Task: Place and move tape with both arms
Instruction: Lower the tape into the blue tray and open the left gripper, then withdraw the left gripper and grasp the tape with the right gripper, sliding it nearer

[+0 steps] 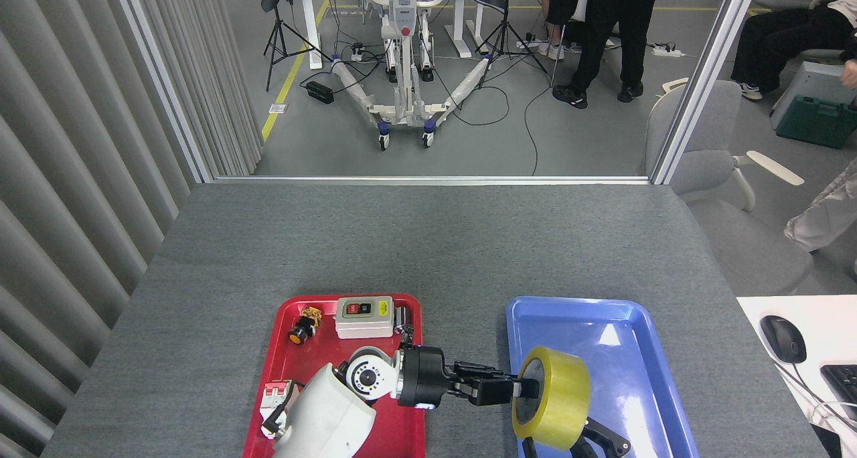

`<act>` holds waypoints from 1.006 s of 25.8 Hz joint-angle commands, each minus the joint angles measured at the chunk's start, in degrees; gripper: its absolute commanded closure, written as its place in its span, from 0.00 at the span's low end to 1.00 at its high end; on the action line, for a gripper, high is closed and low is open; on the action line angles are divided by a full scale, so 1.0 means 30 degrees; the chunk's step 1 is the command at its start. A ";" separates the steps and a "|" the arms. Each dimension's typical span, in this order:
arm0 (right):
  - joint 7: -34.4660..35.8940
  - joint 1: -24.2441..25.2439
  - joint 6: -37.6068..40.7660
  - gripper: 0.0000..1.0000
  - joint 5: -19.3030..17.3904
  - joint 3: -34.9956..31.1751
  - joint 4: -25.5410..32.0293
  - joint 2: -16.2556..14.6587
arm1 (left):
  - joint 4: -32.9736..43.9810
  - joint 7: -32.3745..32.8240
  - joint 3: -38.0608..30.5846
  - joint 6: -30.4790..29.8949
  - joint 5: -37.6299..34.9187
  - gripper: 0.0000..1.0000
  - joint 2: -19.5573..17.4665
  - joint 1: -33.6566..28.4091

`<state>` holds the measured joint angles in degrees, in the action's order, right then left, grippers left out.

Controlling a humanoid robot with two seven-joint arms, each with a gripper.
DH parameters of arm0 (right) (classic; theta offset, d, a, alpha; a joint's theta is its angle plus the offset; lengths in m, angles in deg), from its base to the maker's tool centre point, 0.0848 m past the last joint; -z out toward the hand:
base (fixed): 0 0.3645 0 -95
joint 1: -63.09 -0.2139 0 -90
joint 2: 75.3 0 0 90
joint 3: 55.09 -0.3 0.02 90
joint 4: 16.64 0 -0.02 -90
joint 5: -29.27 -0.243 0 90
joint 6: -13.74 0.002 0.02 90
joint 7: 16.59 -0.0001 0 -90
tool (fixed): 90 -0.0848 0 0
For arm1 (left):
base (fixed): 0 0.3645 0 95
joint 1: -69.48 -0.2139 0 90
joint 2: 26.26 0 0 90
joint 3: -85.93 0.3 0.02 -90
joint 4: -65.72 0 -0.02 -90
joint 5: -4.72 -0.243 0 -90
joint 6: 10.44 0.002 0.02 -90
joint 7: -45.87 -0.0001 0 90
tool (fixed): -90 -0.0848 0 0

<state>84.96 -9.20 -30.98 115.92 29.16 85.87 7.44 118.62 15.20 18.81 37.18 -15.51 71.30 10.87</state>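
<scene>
The tape (554, 399) is up on edge over the near left part of the blue tray (629, 351), its open core facing left, and the left gripper (519, 390) has it: black fingers pinched on the roll's left rim, one reaching into the core. The left arm stretches across from above the red tray (315, 364), which lies left of the blue tray with a strip of grey table (428, 244) between them. Under the roll, at the blue tray's near edge, the right gripper (589, 442) just peeks in (mostly hidden by the tape, so I cannot tell how its fingers stand). On the red tray's far side, a white switch box (363, 317) and a small yellow button (304, 325).
</scene>
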 commanded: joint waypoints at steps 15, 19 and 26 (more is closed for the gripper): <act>-0.2268 -0.1246 -0.0092 0.92 0.0296 -0.0631 -0.0069 -0.0541 | 0.2494 -0.4129 -0.3760 0.3316 -0.0142 0.00 -0.4044 -0.0737; -0.3586 -0.2710 -0.0092 0.88 0.0589 -0.0719 -0.0273 -0.1478 | 0.6331 -1.1598 -0.5312 0.3463 -0.4212 0.00 -0.5773 -0.3841; -1.0527 -0.4000 -0.0385 1.00 0.0794 -0.1803 -0.0537 -0.2299 | 1.1078 -1.8309 -0.5459 0.8295 -1.3500 0.00 -0.6916 -0.8207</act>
<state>64.85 -19.83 -31.60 118.25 24.69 84.42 1.39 146.77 -35.08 2.58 55.17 -45.72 51.39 -8.86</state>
